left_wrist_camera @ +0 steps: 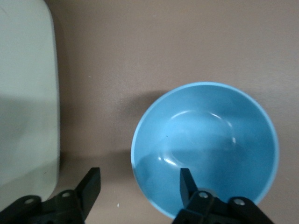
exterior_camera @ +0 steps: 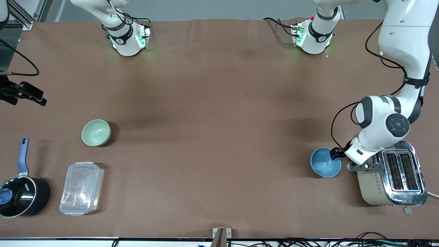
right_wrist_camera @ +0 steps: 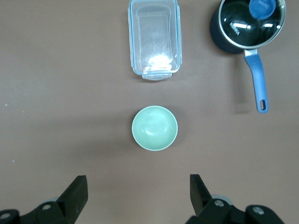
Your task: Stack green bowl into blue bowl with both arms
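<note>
The left gripper point(exterior_camera: 337, 153) is sitting low at the rim of the blue bowl point(exterior_camera: 325, 162), at the left arm's end of the table. In the left wrist view its jaws are standing wide apart, one finger point(left_wrist_camera: 187, 182) inside the bowl point(left_wrist_camera: 205, 147) and the other finger point(left_wrist_camera: 88, 186) outside over the brown table point(left_wrist_camera: 154, 51). The rim is lying between them, and I cannot tell whether either finger is touching it; nothing is being gripped. A shiny toaster point(exterior_camera: 394, 175) is standing just beside the bowl, closer to the table's end, partly under the left arm's wrist.

The green bowl point(exterior_camera: 96, 132) is resting upright on the table point(exterior_camera: 212, 120) toward the right arm's end, well apart from the blue one. A clear plastic container point(exterior_camera: 81, 188) is lying nearer to the front camera than the green bowl, and a black saucepan point(exterior_camera: 21, 195) with a blue handle is sitting beside that container, closer to the table's edge.

The right gripper point(right_wrist_camera: 138, 193) is hanging high over the table, looking down on the green bowl point(right_wrist_camera: 154, 128), the container point(right_wrist_camera: 154, 39) and the saucepan point(right_wrist_camera: 247, 23). Its jaws are spread wide and holding nothing. In the front view only its black end point(exterior_camera: 22, 93) is showing at the picture's edge.
</note>
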Available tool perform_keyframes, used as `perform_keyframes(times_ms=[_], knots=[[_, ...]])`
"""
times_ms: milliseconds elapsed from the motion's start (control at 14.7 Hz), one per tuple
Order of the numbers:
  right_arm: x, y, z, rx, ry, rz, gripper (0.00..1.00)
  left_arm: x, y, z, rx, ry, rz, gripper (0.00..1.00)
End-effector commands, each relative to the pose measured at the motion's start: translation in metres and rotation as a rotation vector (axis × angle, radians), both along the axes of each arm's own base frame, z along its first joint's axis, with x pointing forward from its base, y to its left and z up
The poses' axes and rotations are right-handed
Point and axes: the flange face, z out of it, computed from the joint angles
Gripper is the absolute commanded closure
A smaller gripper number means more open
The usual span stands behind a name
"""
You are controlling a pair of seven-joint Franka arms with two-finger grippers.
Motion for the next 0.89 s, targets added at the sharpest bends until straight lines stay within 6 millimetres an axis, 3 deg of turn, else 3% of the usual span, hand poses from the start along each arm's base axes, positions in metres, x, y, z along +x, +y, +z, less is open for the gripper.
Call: perform_keyframes(times_ms=[0, 205, 273, 477, 750, 818], knots=[[-0.006, -0.021, -0.045, 0.0, 0.028, -0.019, 0.04, 0.007, 0.002, -0.011, 0.006, -0.02, -0.008, 0.58], [-0.015, -0.033, -0.091, 0.009, 0.074, -0.023, 0.04, 0.016, 0.0, -0.018, 0.001, -0.026, -0.008, 0.91], [-0.017, -0.04, -0.111, 0.009, 0.068, -0.032, 0.04, 0.019, -0.001, -0.015, 0.0, -0.033, 0.003, 0.97], [-0.028, -0.05, -0.174, 0.0, 0.015, -0.038, 0.04, 0.022, -0.019, -0.004, -0.011, -0.048, 0.015, 1.0], [-0.043, -0.051, -0.258, -0.016, -0.031, -0.036, 0.04, 0.013, -0.113, 0.047, -0.028, -0.026, -0.022, 1.0], [-0.042, -0.056, -0.279, -0.02, -0.013, -0.045, 0.04, 0.005, -0.149, 0.056, -0.037, -0.009, -0.021, 1.0]])
